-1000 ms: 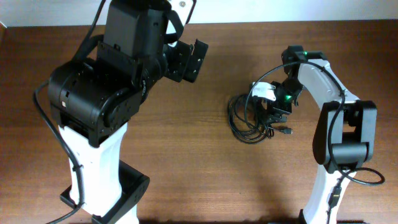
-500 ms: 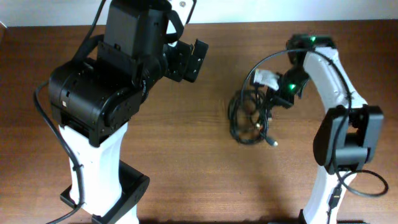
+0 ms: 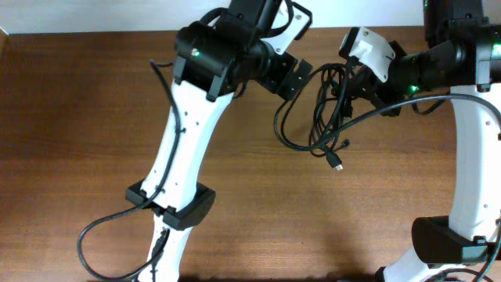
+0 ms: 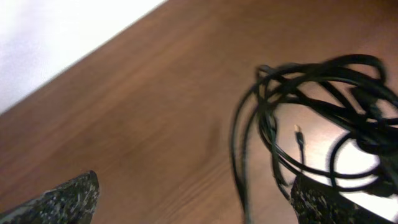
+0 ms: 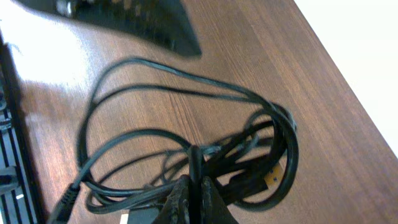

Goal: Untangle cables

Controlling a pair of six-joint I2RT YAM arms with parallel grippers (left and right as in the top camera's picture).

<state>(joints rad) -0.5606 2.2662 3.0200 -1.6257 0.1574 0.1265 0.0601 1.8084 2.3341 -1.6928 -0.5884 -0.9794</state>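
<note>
The cables (image 3: 321, 117) are a loose tangle of thin black loops hanging above the wooden table, with one plug (image 3: 335, 164) dangling lowest. My right gripper (image 3: 350, 78) is shut on a strand at the top of the tangle. In the right wrist view its fingers (image 5: 180, 199) pinch that strand, and the cables (image 5: 186, 143) spread beyond them with a gold-tipped plug (image 5: 270, 177). My left gripper (image 3: 296, 78) is open just left of the bundle. In the left wrist view the cables (image 4: 298, 124) hang by its right fingertip (image 4: 323, 202), and one strand runs down between its fingers.
The wooden table (image 3: 117, 157) ends at a white wall along the far edge. The left arm's base (image 3: 168, 207) and the right arm's base (image 3: 450, 243) stand near the front edge. A thicker black arm cable (image 3: 117, 223) loops beside the left base.
My right gripper has shut on the cables and carried them up and toward the far edge. The left arm has swung over to the right, bringing its open gripper next to the bundle.
</note>
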